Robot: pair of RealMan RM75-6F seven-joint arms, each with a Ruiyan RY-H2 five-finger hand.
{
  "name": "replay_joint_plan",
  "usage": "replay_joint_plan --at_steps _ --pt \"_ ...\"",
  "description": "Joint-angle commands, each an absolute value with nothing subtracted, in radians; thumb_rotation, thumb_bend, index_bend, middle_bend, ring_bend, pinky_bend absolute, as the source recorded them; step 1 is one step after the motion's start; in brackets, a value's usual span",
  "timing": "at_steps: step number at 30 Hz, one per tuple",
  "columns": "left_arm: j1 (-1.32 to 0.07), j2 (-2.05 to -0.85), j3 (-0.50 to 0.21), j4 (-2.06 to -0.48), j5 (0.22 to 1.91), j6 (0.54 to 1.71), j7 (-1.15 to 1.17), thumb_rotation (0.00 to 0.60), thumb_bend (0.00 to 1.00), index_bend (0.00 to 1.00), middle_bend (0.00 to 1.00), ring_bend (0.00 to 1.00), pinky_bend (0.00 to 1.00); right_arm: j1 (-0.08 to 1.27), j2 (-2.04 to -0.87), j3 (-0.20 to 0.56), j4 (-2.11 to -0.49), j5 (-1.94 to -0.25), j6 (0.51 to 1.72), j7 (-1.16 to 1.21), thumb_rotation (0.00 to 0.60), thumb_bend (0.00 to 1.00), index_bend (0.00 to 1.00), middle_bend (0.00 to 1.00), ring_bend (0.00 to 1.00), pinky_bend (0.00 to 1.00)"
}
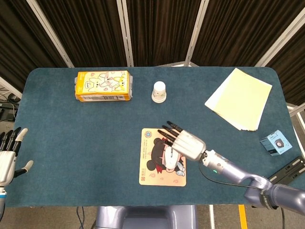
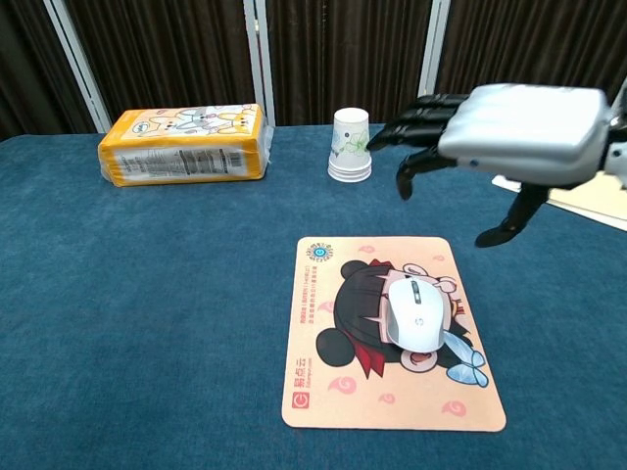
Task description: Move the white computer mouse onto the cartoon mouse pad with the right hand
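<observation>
Now your white computer mouse (image 2: 415, 314) lies flat on the cartoon mouse pad (image 2: 333, 392), over the printed character's face, roughly mid-pad and a little toward the right edge. Nothing touches it. In the chest view the fingers (image 2: 423, 110) of your right hand (image 2: 509, 127) are well above and behind the mouse, clear of it, with open desk visible between fingertips and mouse. In the head view the same right hand (image 1: 187, 142) overlaps the pad's upper right part, and the mouse shows only partly, just below the fingers (image 1: 169, 131).

Right hand pose: palm down, back plate up, fingers spread and slightly curled, holding nothing. The thumb hangs down on the side nearer the camera. Fingertips point toward the paper cup (image 2: 352, 145), which stands upside down on the desk (image 2: 147, 294) behind the pad. The forearm runs back toward the lower right in the head view, low over the desk edge.

Your left hand (image 1: 8, 157) shows only in the head view, off the left edge of the desk, fingers straight and apart, thumb out to the side, empty.

Other items: the orange tissue pack (image 2: 183, 144) lies far left at the back of the desk; a stack of yellow paper (image 1: 238, 98) lies at the back right; a small blue box (image 1: 276, 143) sits on the desk at its right edge
</observation>
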State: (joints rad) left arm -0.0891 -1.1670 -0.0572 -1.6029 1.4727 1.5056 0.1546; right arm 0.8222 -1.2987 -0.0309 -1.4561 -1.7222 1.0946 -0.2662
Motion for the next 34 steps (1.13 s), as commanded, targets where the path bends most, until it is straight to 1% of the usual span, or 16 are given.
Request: replay_joint_plan --at_steps 1,6,12,14,16,17,20,24,28,34 --pt "-0.089 -1.167 -0.056 -1.602 1.474 1.507 0.155 0.600 0.24 0.00 0.00 0.00 0.00 0.743 -1.252 -0.004 -1.527 -1.633 1.166 -0.218 0.600 0.10 0.30 0.04 0.00 0.00" --pt "-0.088 -1.166 -0.053 -1.599 1.481 1.509 0.151 0.600 0.24 0.00 0.00 0.00 0.00 0.646 -1.199 0.018 -1.589 -1.510 1.234 -0.114 0.600 0.10 0.29 0.03 0.00 0.00" --pt "-0.087 -1.166 -0.051 -1.593 1.489 1.512 0.139 0.600 0.24 0.00 0.00 0.00 0.00 0.529 -1.137 0.002 -1.623 -1.451 1.308 0.024 0.600 0.10 0.28 0.01 0.00 0.00" --pt "-0.088 -1.166 -0.051 -1.593 1.490 1.512 0.139 0.600 0.24 0.00 0.00 0.00 0.00 0.496 -1.120 -0.013 -1.625 -1.459 1.335 0.058 0.600 0.09 0.27 0.00 0.00 0.00" --pt "-0.088 -1.166 -0.050 -1.592 1.494 1.513 0.137 0.600 0.24 0.00 0.00 0.00 0.00 0.458 -1.103 -0.033 -1.596 -1.507 1.388 0.064 0.600 0.09 0.23 0.00 0.00 0.00" --pt "-0.087 -1.166 -0.050 -1.589 1.497 1.515 0.133 0.600 0.24 0.00 0.00 0.00 0.00 0.427 -1.104 -0.044 -1.562 -1.536 1.438 0.046 0.600 0.09 0.22 0.00 0.00 0.00" --pt "-0.088 -1.166 -0.050 -1.585 1.498 1.515 0.131 0.600 0.24 0.00 0.00 0.00 0.00 0.377 -1.117 -0.057 -1.527 -1.561 1.493 0.043 0.600 0.09 0.19 0.00 0.00 0.00" --pt "-0.088 -1.166 -0.051 -1.585 1.496 1.514 0.135 0.600 0.24 0.00 0.00 0.00 0.00 0.340 -1.117 -0.072 -1.513 -1.550 1.480 0.057 0.600 0.09 0.17 0.00 0.00 0.00" --pt "-0.088 -1.166 -0.050 -1.585 1.495 1.513 0.135 0.600 0.24 0.00 0.00 0.00 0.00 0.318 -1.130 -0.059 -1.503 -1.536 1.486 0.042 0.600 0.09 0.16 0.00 0.00 0.00" --pt "-0.089 -1.165 -0.051 -1.586 1.491 1.509 0.140 0.600 0.24 0.00 0.00 0.00 0.00 0.312 -1.135 -0.033 -1.527 -1.500 1.447 -0.031 0.600 0.09 0.16 0.00 0.00 0.00"
